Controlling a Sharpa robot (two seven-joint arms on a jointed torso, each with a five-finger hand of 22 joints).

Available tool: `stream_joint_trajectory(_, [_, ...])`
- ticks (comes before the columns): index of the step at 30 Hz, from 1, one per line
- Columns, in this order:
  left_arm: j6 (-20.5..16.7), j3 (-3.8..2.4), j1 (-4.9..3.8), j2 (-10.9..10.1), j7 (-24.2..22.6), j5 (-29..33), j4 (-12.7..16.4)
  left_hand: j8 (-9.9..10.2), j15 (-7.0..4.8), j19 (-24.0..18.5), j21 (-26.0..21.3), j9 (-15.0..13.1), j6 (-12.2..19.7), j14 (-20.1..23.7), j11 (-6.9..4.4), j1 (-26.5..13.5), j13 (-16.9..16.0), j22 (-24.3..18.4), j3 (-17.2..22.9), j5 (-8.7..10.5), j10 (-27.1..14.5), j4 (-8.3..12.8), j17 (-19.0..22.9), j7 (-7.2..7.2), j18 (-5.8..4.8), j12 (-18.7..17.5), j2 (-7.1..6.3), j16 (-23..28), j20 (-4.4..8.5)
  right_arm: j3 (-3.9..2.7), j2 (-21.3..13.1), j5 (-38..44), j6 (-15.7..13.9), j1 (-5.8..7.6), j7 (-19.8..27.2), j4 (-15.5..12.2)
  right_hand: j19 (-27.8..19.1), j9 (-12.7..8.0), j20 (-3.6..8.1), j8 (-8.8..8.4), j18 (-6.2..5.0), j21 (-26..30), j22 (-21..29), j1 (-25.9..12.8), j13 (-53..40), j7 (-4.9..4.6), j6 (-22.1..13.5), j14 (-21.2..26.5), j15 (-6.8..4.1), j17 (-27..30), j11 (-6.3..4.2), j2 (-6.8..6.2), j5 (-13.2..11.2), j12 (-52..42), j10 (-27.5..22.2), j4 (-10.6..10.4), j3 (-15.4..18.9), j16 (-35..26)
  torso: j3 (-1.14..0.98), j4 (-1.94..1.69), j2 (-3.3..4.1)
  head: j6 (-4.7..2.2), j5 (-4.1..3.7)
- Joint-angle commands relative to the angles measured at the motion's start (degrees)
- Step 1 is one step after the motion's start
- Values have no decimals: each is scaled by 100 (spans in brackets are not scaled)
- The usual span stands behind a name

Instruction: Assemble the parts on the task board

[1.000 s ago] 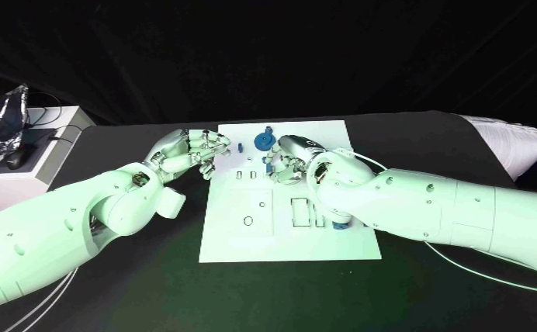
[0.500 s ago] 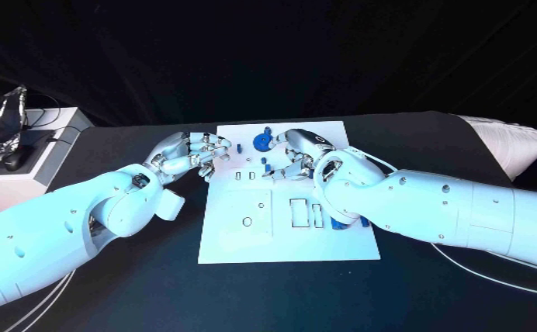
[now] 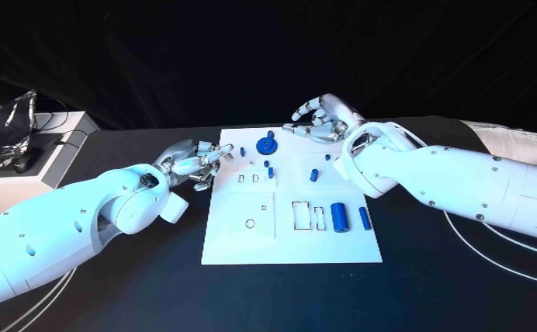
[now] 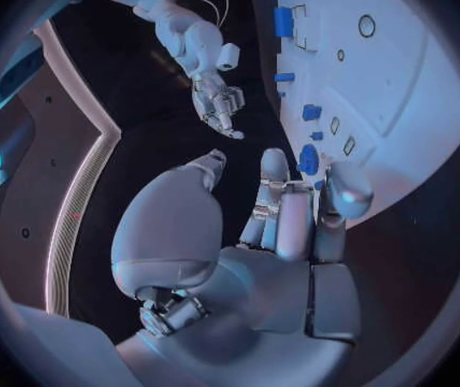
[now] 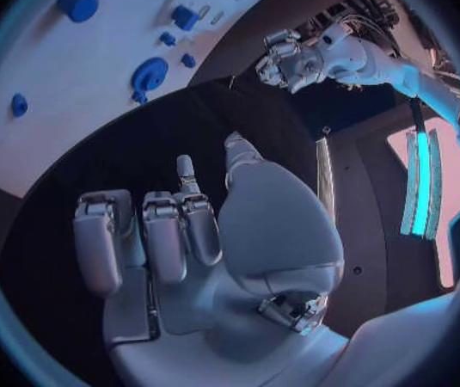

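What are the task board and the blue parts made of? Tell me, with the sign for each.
Task board: seemingly rigid white plastic or painted sheet, matte, since it lies flat with clean cut-out slots and no glare. Blue parts, such as the round disc and the upright cylinder: probably moulded or printed plastic, given their uniform saturated colour and dull sheen.

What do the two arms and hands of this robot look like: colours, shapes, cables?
Both arms are smooth, rounded white shells with small dark screw holes. The left arm carries a small white box-shaped part near the wrist. Thin white cables loop beside the right arm. The left hand and right hand are silver metal, with segmented fingers and rounded pale fingertips.
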State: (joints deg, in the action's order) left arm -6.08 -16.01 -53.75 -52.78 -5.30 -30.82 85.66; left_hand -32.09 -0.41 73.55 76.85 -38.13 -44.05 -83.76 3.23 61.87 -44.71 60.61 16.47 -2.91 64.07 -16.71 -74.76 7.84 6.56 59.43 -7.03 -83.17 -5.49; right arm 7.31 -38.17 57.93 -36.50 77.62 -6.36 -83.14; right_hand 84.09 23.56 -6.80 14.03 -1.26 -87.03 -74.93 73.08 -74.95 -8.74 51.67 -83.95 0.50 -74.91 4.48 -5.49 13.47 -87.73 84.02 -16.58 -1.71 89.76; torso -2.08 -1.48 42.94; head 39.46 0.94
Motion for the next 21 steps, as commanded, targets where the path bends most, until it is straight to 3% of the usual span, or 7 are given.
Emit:
stream_joint_trajectory(1, [-95,-14,-119,102,1058,-729,-22,-242,-60,239,218,-105,-53,-255,-65,-171,-569,392,-79,1,332,-5,-588,-97,-144,511,71,-208,57,-7,-110,-1356,284,87,586,90,453,200,89,316,56,-39,-1343,73,-1222,62,53,-605,-74,-1509,-81,99,94,-30,355,10,-94,24,-23,21,-87,-1,38])
stream_joint_trajectory(5, [344,-16,-288,244,1642,-1288,-90,-472,-145,503,449,-213,-139,-423,-158,-48,-1076,841,-36,-12,669,32,-966,-197,-228,930,57,-409,132,-10,-248,-1697,509,145,645,160,450,574,160,775,54,-27,-1339,158,-1235,134,-100,-605,-131,-1509,-145,119,320,-37,368,9,-222,24,-41,43,-151,10,56])
stream_joint_trajectory(7, [602,-17,-379,355,1933,-1640,-147,-495,-165,563,522,-207,-84,-461,-166,149,-1159,971,1096,-10,695,40,-1061,-212,-253,996,-318,-454,175,-10,-328,-1799,603,160,648,178,444,660,163,855,51,-14,-1333,179,-1242,133,-172,-605,-143,-1509,-151,109,410,-41,375,16,-259,24,-53,45,-182,18,70])
stream_joint_trajectory(10, [878,-15,-524,574,2290,-2055,-282,-599,-176,656,602,-268,-120,-510,-189,2,-1314,1152,1522,-6,804,18,-1193,-219,-286,1111,-568,-517,175,-10,-424,-1880,687,171,636,209,443,804,173,976,50,-8,-1332,205,-1242,140,-265,-605,-151,-1509,-160,71,664,-40,376,10,-344,24,-71,42,-228,36,94])
stream_joint_trajectory(17, [1147,4,-751,1038,2848,-2742,-525,-989,-265,851,751,-614,-258,-601,-296,-317,-1713,1485,1366,-2,1110,4,-1453,-346,-350,1401,-623,-647,251,-6,-519,-1887,791,161,566,240,431,865,172,992,44,17,-1318,183,-1235,122,-371,-605,-147,-1509,-149,30,716,-33,369,7,-385,24,-93,57,-307,66,109])
stream_joint_trajectory(20, [1238,78,-847,1213,3040,-2970,-649,-1092,-288,874,768,-738,-250,-609,-321,-437,-1753,1525,1237,-2,1137,-4,-1474,-375,-358,1429,-575,-658,273,-3,-533,-1810,815,152,529,235,427,874,171,989,42,25,-1314,171,-1230,115,-394,-605,-143,-1509,-144,19,716,-30,365,4,-390,24,-98,57,-333,82,112])
stream_joint_trajectory(21, [1307,163,-939,1346,3166,-3056,-765,-1155,-306,899,787,-838,-223,-616,-341,-531,-1797,1571,1050,-5,1165,-9,-1497,-397,-367,1458,-514,-669,292,0,-536,-1771,824,146,509,238,426,880,169,986,42,28,-1312,162,-1228,110,-411,-605,-140,-1509,-139,9,715,-28,364,3,-392,24,-103,57,-349,98,112])
